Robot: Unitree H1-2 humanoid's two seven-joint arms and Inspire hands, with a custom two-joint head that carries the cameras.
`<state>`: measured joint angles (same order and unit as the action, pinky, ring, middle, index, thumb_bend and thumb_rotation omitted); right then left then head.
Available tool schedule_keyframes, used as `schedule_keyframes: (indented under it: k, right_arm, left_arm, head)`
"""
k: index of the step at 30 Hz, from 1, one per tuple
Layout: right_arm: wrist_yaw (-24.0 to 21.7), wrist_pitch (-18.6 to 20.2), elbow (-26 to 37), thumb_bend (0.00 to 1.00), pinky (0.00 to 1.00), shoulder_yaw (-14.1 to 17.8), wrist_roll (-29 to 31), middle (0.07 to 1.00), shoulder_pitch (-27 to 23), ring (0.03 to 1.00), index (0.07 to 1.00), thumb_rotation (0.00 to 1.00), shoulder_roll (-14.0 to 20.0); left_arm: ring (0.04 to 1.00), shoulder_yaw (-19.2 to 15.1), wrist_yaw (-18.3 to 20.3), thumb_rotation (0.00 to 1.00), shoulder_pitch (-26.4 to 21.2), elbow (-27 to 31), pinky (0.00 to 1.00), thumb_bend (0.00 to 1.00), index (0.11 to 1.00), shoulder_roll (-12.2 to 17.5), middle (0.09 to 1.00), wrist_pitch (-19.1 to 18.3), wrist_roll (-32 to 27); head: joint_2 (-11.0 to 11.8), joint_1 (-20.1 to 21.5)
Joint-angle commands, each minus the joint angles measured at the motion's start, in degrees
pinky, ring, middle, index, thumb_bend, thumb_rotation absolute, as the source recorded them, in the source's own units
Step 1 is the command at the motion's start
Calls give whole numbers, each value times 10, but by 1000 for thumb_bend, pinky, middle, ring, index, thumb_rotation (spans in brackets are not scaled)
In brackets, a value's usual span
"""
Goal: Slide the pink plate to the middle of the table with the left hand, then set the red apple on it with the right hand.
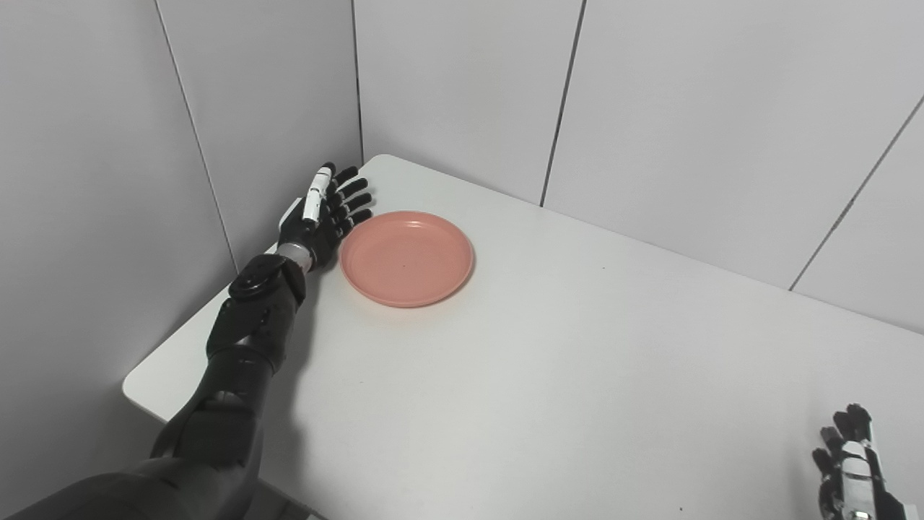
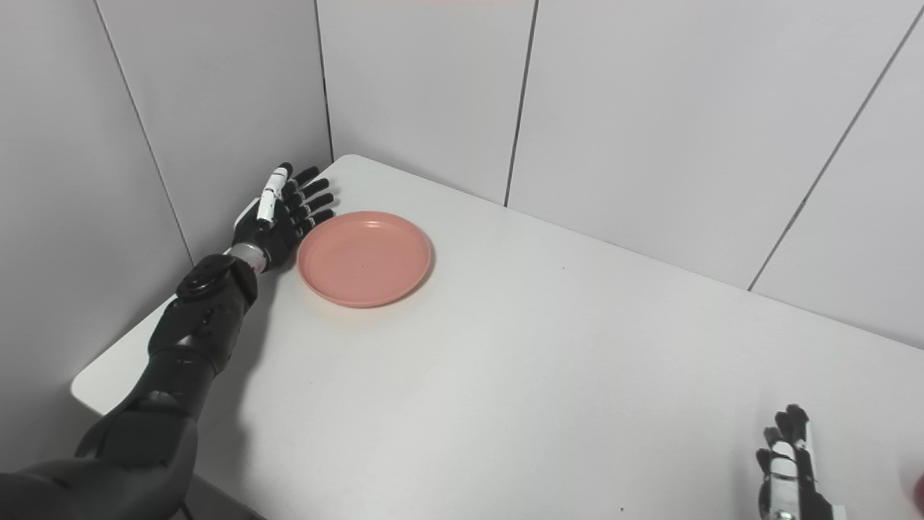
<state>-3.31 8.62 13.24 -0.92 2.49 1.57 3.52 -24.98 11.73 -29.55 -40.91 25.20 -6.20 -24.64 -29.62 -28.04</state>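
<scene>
Right, the pink plate (image 1: 406,258) sits flat and empty on the white table (image 1: 548,375), up near the far left corner, well away from the middle. Just beside its left rim is the left hand (image 1: 323,214), released, fingers (image 1: 353,198) spread and stretched toward the back wall, holding nothing, the lowest fingertip at the plate's edge. Down at the bottom right corner the right hand (image 2: 788,462) pokes into view, fingers pointing up; only part of it shows, so open or clenched, I cannot tell.
</scene>
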Motion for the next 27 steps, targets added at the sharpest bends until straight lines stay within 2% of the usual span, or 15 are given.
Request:
schedule_keyframes:
  k: [1, 10, 27]
  right_arm:
    - [1, -7, 24, 0, 1000, 1, -1, 1000, -11, 1000, 1000, 1000, -1]
    - [1, -7, 27, 0, 1000, 3, 3, 1000, -10, 1000, 1000, 1000, -4]
    - [0, -2, 32, 0, 1000, 3, 8, 1000, -10, 1000, 1000, 1000, -4]
  left_arm:
    - [869, 2, 3, 1000, -12, 12, 855, 312, 852, 3, 877, -2, -7]
    - [867, 8, -1, 1000, 0, 34, 857, 282, 855, -10, 872, -14, -5]
    - [883, 6, -8, 1000, 11, 59, 870, 293, 877, -29, 892, -38, -17]
  head:
    - [-1, 0]
    - [-4, 2]
    - [-9, 5]
